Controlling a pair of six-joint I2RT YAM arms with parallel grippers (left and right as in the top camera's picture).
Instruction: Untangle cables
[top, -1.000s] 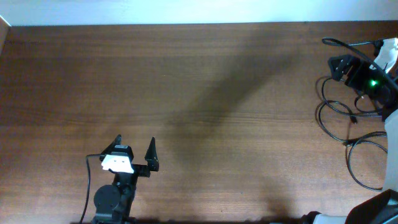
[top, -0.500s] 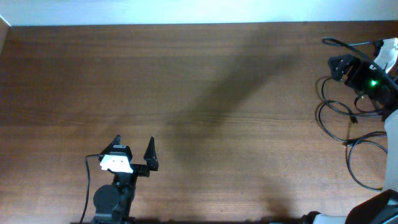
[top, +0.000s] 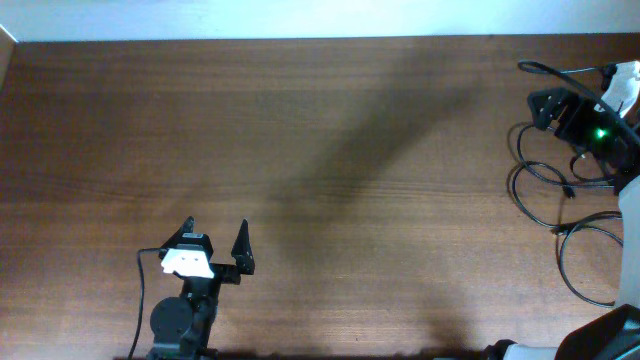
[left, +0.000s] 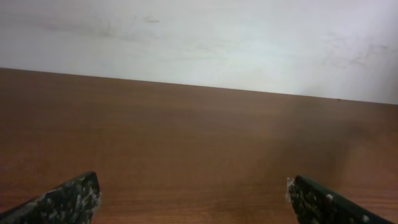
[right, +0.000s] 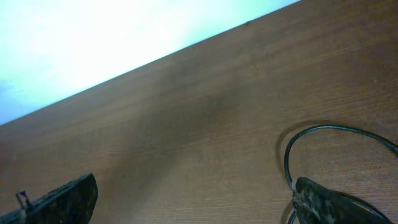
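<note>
Several thin, black, looped cables

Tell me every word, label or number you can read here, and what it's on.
None readable anywhere.
The white plate behind the left claw looks blank; the green light carries no writing; the cables and table show no print.

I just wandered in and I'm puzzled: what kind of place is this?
Probably a robotics lab or test bench: a plain wooden table against a pale wall, a left robot arm and a right robot arm at it, and loose black cables.
</note>
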